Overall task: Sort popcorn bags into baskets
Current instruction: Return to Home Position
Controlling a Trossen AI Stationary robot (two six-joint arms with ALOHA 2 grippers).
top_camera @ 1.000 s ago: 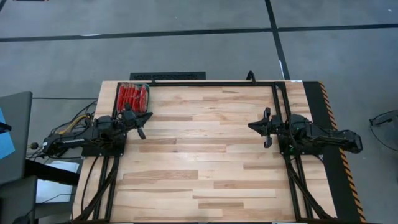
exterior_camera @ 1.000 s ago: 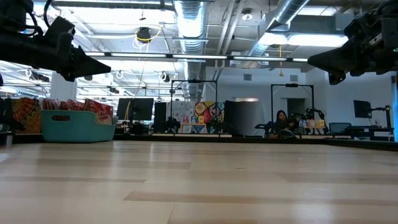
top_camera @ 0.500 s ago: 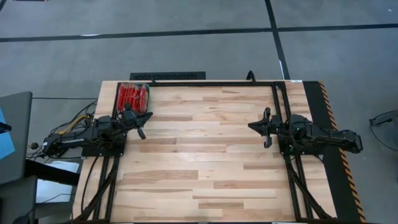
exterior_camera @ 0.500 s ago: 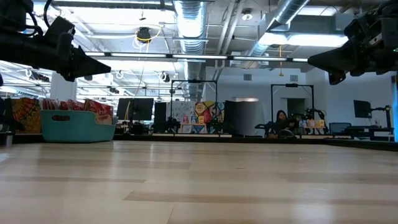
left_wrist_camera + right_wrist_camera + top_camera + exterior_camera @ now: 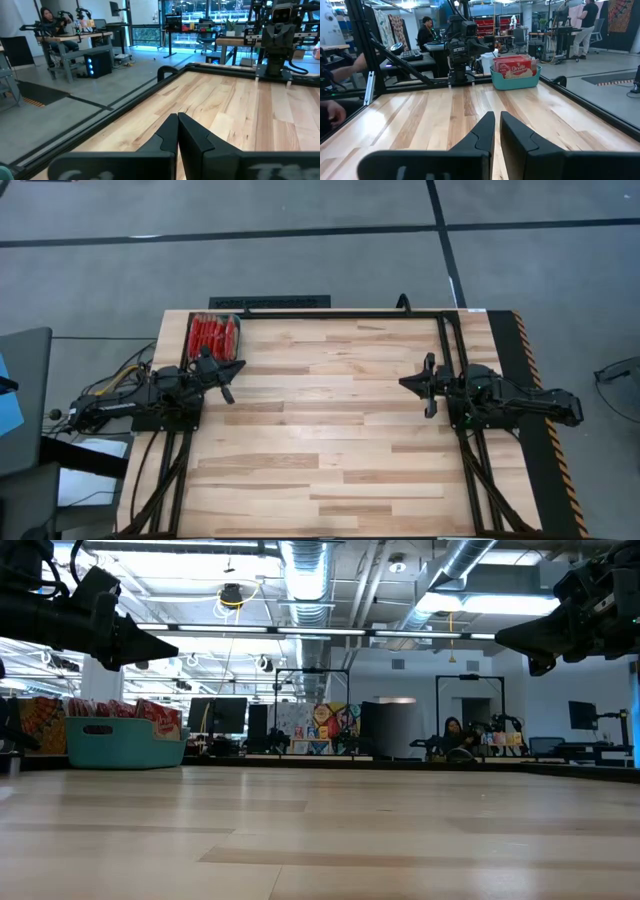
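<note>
Since each pair of fingers has nothing between, the left gripper (image 5: 177, 131), closed, and the right gripper (image 5: 497, 131), slightly open, are empty. Each is held above the bench (image 5: 330, 440) at its own end, facing the other. The left one hangs just beside the bin (image 5: 120, 745), which stands in the corner near the left arm with the bags (image 5: 213, 335) packed on edge inside; no bag shows loose on the wood. Sorting looks finished, so homing well means, I judge, drawing each arm back level and slow, the left keeping clear of the bin's rim so nothing is nudged. The bench is pale planked wood edged by a black frame. Beyond lie a grey floor and a bright workshop of desks, monitors and ceiling ducts, with a person (image 5: 453, 734) seated far off.
</note>
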